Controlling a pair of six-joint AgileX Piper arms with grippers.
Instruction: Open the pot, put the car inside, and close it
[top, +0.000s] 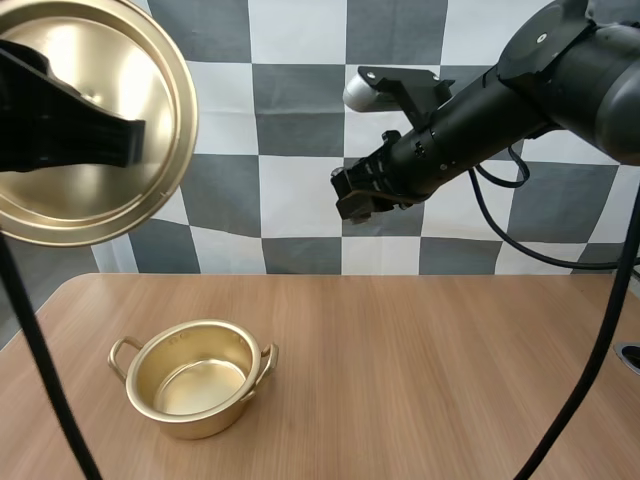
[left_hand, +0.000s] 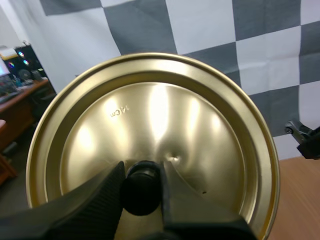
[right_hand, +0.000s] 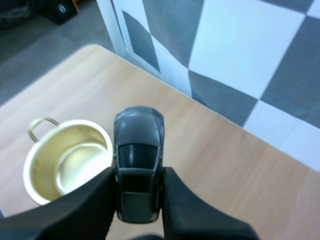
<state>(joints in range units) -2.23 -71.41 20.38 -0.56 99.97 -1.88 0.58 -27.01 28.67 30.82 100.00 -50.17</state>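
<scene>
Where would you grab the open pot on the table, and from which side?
Probably one loop handle, from above: the pot stands upright and open, its two handles jutting sideways under the rim, each a thin loop easy to pinch.

left end effector (left_hand: 142, 174), right end effector (right_hand: 139, 176), clamped

We are looking at a light wooden table (top: 420, 380), its grain running front to back and its far left corner rounded. Directly on it a gold pot (top: 195, 378) is sitting upright toward the near left, its mouth facing up uncovered and two loop handles sticking out at opposite sides.
</scene>
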